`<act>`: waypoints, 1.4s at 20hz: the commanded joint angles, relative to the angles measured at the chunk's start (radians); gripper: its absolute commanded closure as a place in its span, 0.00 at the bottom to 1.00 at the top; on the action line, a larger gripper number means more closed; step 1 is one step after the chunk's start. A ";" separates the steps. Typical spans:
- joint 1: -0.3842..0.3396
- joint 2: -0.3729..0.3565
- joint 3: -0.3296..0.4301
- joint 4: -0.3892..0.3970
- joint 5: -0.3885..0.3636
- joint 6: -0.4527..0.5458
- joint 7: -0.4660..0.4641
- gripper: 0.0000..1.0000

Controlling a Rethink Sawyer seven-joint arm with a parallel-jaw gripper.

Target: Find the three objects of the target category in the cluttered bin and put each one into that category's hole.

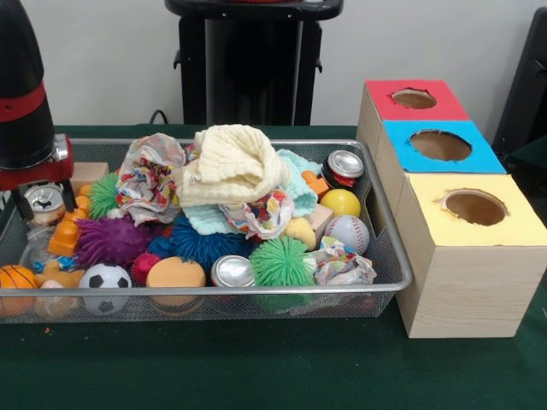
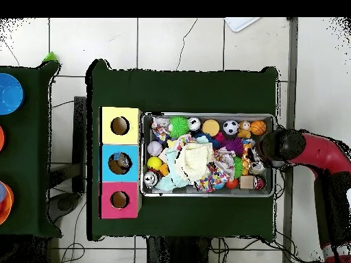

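Across the green table [image 1: 256, 367]: wire mesh bin [image 1: 389, 248], heaped full. To its right, touching or just beside it, row of three wooden boxes, each with a round hole on top: yellow box [image 1: 479, 256] nearest, blue box [image 1: 440, 149] in the middle, red box [image 1: 410, 98] farthest.

Top of heap: cream cloth [image 1: 231, 162], bunched, covering whatever lies under it. Left of it, crumpled patterned cloth [image 1: 149, 175]. Under the cream cloth's right edge, pale teal cloth [image 1: 295, 184], mostly hidden.

Cans: one silver can [image 1: 232, 272] at the near rim, only its top showing; one red can [image 1: 344, 167] at the far right corner, partly hidden behind a yellow ball [image 1: 341, 202]; a third can [image 1: 43, 202] at the far left, directly beneath the gripper.

Balls and toys: baseball [image 1: 347, 232], green spiky ball [image 1: 282, 260], purple spiky ball [image 1: 111, 239], soccer ball [image 1: 104, 278], basketball [image 1: 15, 280] at the near left corner, its lower part behind the rim.

Gripper [image 1: 38, 203]: at the bin's far left end, arm cut off by the left edge. Fingers wide open, astride the can; hold on it cannot be told. Overhead view: gripper [image 2: 264, 164] buried under the arm's wrist.
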 commanded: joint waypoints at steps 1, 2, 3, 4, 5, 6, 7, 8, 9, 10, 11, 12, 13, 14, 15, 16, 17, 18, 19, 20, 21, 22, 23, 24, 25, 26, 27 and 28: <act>-0.020 0.038 0.057 0.017 -0.045 -0.018 -0.256 0.00; -0.022 0.034 0.060 0.017 -0.041 -0.006 -0.262 0.00; -0.024 0.032 0.062 0.013 -0.038 0.004 -0.268 0.00; -0.025 0.029 0.065 0.010 -0.035 0.014 -0.275 0.00; -0.026 0.031 0.067 0.004 -0.034 0.020 -0.280 0.00; -0.027 0.032 0.070 -0.003 -0.033 0.027 -0.286 0.00; -0.028 0.034 0.072 -0.008 -0.032 0.032 -0.291 0.00; -0.029 0.035 0.074 -0.013 -0.031 0.039 -0.298 0.00; -0.031 0.035 0.075 -0.016 -0.030 0.045 -0.304 0.00; -0.032 0.034 0.076 -0.020 -0.031 0.050 -0.310 0.00; -0.035 0.034 0.077 -0.022 -0.031 0.052 -0.313 0.00; -0.036 0.035 0.078 -0.025 -0.031 0.055 -0.315 0.00; -0.033 0.037 0.080 -0.033 -0.029 0.061 -0.316 0.00; -0.033 0.034 0.082 -0.033 -0.028 0.065 -0.316 0.00; -0.033 0.030 0.082 -0.031 -0.026 0.071 -0.314 0.00; -0.033 0.021 0.083 -0.026 -0.023 0.079 -0.315 0.00; -0.033 0.010 0.084 -0.021 -0.019 0.089 -0.315 0.00; -0.034 0.000 0.085 -0.016 -0.015 0.100 -0.316 0.00; -0.034 -0.011 0.085 -0.011 -0.011 0.111 -0.318 0.00; -0.033 -0.016 0.087 -0.013 -0.009 0.120 -0.320 0.00; -0.033 -0.018 0.088 -0.016 -0.008 0.125 -0.321 0.00; -0.032 -0.018 0.091 -0.022 -0.008 0.130 -0.324 0.00; -0.031 -0.019 0.093 -0.027 -0.007 0.134 -0.325 0.00; -0.030 -0.020 0.095 -0.031 -0.007 0.138 -0.325 0.00; -0.028 -0.023 0.095 -0.034 -0.004 0.144 -0.321 0.00; -0.028 -0.028 0.096 -0.034 -0.002 0.150 -0.320 0.00; -0.026 -0.033 0.097 -0.034 0.000 0.156 -0.318 0.00; -0.025 -0.038 0.098 -0.033 0.002 0.162 -0.318 0.00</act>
